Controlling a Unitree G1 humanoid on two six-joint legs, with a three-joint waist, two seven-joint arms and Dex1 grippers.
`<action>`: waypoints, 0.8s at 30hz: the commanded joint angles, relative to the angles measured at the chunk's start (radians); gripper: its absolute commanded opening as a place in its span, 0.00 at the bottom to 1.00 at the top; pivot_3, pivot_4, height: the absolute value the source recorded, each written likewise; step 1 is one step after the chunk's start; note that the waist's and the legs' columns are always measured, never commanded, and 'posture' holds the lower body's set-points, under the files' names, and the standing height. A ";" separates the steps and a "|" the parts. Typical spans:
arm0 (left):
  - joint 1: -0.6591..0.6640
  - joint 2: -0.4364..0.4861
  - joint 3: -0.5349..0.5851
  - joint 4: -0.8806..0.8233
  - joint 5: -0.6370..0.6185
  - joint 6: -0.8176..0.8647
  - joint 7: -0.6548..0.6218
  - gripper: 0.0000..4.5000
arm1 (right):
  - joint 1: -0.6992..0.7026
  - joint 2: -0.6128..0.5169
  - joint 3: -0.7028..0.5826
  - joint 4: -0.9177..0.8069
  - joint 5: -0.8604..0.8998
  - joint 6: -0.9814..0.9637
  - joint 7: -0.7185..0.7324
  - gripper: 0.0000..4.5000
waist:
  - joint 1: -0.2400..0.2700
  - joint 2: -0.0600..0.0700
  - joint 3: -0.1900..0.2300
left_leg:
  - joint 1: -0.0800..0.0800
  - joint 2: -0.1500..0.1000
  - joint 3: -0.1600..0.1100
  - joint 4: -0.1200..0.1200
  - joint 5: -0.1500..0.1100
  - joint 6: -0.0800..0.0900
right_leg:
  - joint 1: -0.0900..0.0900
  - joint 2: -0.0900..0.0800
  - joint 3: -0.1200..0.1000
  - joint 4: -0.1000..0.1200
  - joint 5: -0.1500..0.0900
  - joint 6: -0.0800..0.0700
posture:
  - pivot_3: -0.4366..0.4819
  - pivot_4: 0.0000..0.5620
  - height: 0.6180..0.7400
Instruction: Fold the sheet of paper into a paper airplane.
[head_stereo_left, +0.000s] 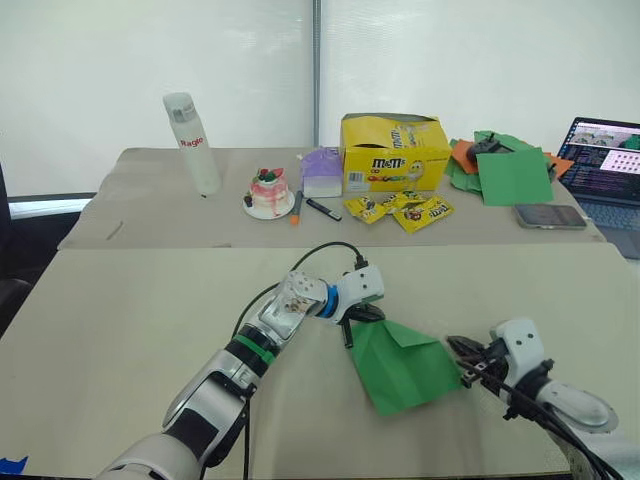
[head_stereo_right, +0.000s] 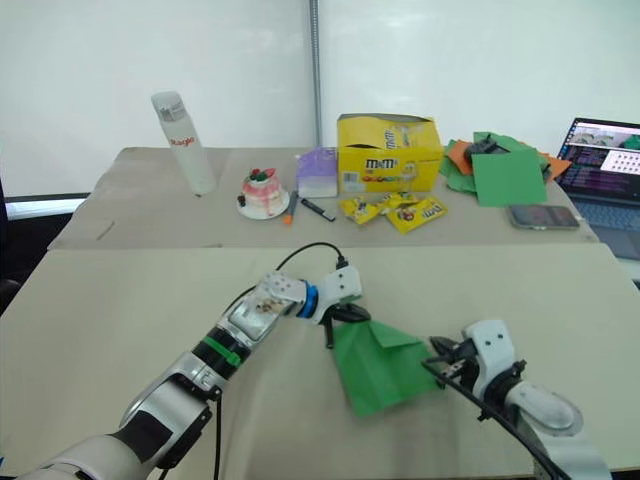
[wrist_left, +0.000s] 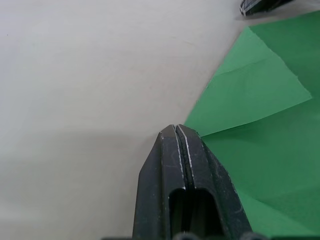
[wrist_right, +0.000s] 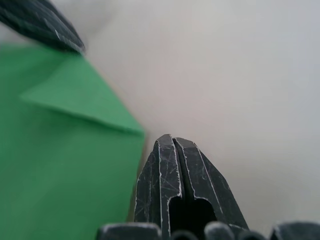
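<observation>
We see the thin bright green sheet of paper (head_stereo_left: 403, 365), partly creased, on the near beige table (head_stereo_left: 120, 310). Left gripper (wrist_left: 176, 131) and right gripper (wrist_right: 170, 141) are both closed, empty, at its edges; a push could skew the folds.

Well beyond the left hand (head_stereo_left: 349, 325), a white bottle (head_stereo_left: 191, 142) with red lettering stands upright on the far counter (head_stereo_left: 140, 215). Next to it, toward the right hand (head_stereo_left: 470, 360), sits a small pink cake on a plate (head_stereo_left: 269, 193), with a marker (head_stereo_left: 296, 207) and a dark pen (head_stereo_left: 322, 209) just beside it. A small lilac carton (head_stereo_left: 322, 172) touches the open yellow candy box (head_stereo_left: 394, 152); yellow candy packets (head_stereo_left: 400, 209) lie in front. Far beyond the right hand are a heap of green and orange sheets (head_stereo_left: 502, 165), a phone (head_stereo_left: 550, 216) and an open laptop (head_stereo_left: 605, 167).
</observation>
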 joint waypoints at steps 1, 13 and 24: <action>0.025 0.008 -0.030 0.038 0.030 0.019 0.003 0.00 | -0.059 -0.013 0.060 -0.064 -0.009 0.012 0.004 0.00 | 0.001 0.000 0.000 | 0.000 0.000 0.000 0.000 0.000 0.000 | 0.000 0.000 0.000 0.000 0.000 0.000 | 0.48 0.27 1.00; 0.050 0.027 0.076 -0.079 -0.064 0.052 -0.009 0.00 | -0.091 -0.047 0.238 0.029 -0.134 0.028 0.006 0.00 | -0.001 0.002 -0.001 | -0.004 0.000 0.000 -0.001 0.000 0.000 | -0.006 0.000 0.000 0.001 0.000 0.000 | 0.48 0.27 1.00; 0.167 0.195 0.403 -0.423 -0.459 0.635 -0.010 0.62 | -0.150 -0.031 0.249 0.038 -0.108 0.058 0.028 0.00 | -0.013 0.003 -0.001 | -0.004 0.001 0.000 -0.003 0.000 0.000 | -0.008 0.001 0.000 0.002 0.000 0.000 | 0.48 0.27 1.00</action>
